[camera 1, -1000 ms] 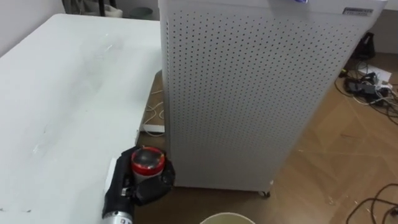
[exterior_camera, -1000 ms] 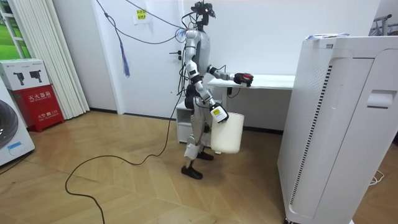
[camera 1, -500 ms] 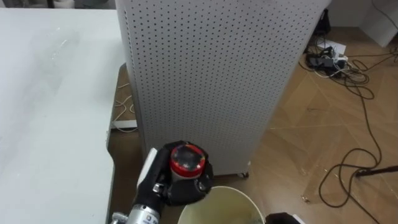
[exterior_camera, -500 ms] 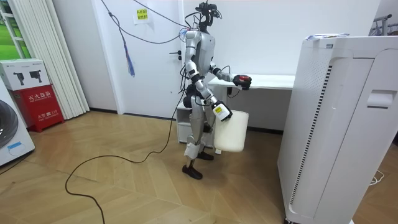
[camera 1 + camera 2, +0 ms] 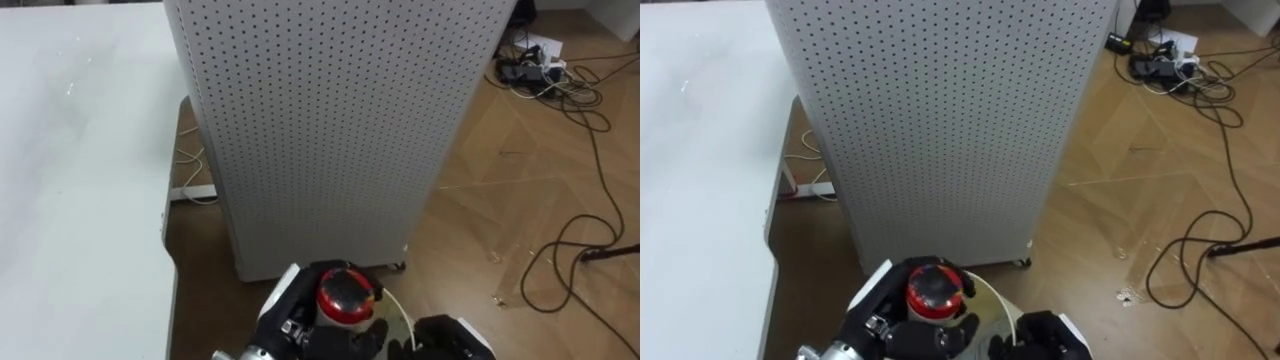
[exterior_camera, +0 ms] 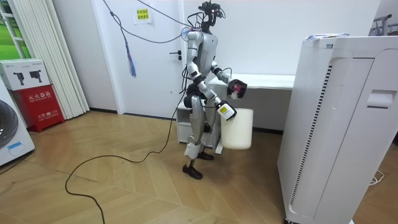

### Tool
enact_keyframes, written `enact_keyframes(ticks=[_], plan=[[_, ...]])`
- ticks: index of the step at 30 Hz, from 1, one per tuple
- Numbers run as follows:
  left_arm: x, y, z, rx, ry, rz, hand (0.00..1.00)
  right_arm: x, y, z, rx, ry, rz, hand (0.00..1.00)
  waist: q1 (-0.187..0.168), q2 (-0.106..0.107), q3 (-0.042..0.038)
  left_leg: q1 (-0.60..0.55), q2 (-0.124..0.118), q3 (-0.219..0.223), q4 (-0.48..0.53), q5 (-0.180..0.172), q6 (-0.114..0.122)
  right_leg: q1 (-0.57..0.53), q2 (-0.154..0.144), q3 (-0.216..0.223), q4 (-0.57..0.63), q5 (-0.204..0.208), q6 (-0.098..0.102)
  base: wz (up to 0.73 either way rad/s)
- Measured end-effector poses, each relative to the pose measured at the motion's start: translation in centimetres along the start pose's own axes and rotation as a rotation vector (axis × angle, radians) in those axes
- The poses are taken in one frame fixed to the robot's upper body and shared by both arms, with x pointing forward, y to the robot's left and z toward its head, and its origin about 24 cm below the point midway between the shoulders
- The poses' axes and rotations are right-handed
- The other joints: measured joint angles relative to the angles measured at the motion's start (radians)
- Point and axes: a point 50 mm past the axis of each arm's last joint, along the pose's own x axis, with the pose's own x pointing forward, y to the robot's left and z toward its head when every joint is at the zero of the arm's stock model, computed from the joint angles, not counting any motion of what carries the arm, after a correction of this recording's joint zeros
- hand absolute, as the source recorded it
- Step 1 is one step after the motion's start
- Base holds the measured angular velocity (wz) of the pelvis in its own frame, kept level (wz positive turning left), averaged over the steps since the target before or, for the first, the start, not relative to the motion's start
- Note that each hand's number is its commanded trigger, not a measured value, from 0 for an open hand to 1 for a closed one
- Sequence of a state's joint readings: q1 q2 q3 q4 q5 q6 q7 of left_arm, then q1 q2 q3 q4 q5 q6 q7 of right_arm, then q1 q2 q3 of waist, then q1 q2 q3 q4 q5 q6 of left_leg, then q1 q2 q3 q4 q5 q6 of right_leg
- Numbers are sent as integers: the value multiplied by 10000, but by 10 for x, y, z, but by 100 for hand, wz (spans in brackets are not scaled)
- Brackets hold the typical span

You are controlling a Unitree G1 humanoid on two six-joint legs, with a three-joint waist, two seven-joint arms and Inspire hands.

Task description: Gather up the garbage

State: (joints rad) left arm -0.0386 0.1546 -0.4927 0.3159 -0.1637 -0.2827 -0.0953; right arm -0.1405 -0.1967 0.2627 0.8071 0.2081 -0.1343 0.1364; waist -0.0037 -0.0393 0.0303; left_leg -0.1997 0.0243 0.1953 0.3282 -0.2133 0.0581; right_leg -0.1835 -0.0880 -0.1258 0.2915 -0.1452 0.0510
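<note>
White table (image 5: 80,150) at left. Tall white perforated unit (image 5: 320,130) stands just beside its edge on wood floor (image 5: 490,230). Narrow gap between the two, with a white power strip (image 5: 195,192) and thin cord lying in it. Right of the unit, dark cables (image 5: 580,90) loop over the floor, back toward a clump of plugs (image 5: 520,68). At the room view's left: red box (image 6: 36,93) on the floor by a pale curtain (image 6: 43,50), washer (image 6: 9,140) at the very edge. Small yellow sign (image 6: 142,14) high on the wall.
</note>
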Motion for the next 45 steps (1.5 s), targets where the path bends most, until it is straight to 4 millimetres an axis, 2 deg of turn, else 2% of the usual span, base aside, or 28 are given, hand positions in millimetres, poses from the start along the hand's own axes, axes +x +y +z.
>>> enact_keyframes(ticks=[4,8,17,23,24,25,31,36,41,45], plan=[[0,-3,0,-29,46,-244,0,0,1,0,-2,1,181,100,-51,100,-64,32,2,9,-27,9,-9,10,-17,-115,3,0,0,0],[0,-4,-1,-56,110,-330,0,0,7,-5,-314,272,426,100,-125,101,-65,38,4,24,-33,17,-14,9,-21,-124,3,0,-1,0],[0,-3,0,-14,82,-399,0,-1,4,-5,-367,273,380,100,-196,31,-73,419,-8,184,-251,41,-34,189,-27,-114,-1,0,-2,-6],[-4,0,14,959,-485,-188,0,-2,2,-4,-322,206,212,100,-250,-8,-86,809,-22,214,-471,47,-47,554,-5,-142,-208,0,-2,-2],[-5,2,18,1208,-645,-40,0,-3,1,-5,-332,223,191,100,-251,-9,-87,861,-24,197,-513,51,-54,632,4,-164,-265,0,-2,0],[-6,4,22,1446,-809,193,0,-4,1,-7,-315,241,174,100,-237,-17,-122,888,-27,196,-559,60,-69,691,18,-188,-372,7,-14,4],[-9,22,37,2235,-1436,1904,0,-12,-4,-21,81,492,-335,100,-188,3,-148,1123,-28,105,-630,71,-89,1005,35,-295,-566,12,-22,3],[-16,43,58,3365,-2428,3794,0,-18,-6,-30,494,619,-755,100,-189,20,-163,1374,-55,120,-765,76,-97,1262,37,-264,-733,12,-21,-1],[-21,46,75,4543,-3288,4519,0,-22,-6,-37,618,784,-852,100,-199,70,-214,1681,-72,120,-915,77,-99,1588,43,-273,-895,33,-13,0],[-24,45,83,5463,-3881,5079,0,-28,-5,-41,707,780,-891,100,-259,280,-308,1953,-79,118,-1009,77,-100,1810,46,-273,-916,45,-7,0]])
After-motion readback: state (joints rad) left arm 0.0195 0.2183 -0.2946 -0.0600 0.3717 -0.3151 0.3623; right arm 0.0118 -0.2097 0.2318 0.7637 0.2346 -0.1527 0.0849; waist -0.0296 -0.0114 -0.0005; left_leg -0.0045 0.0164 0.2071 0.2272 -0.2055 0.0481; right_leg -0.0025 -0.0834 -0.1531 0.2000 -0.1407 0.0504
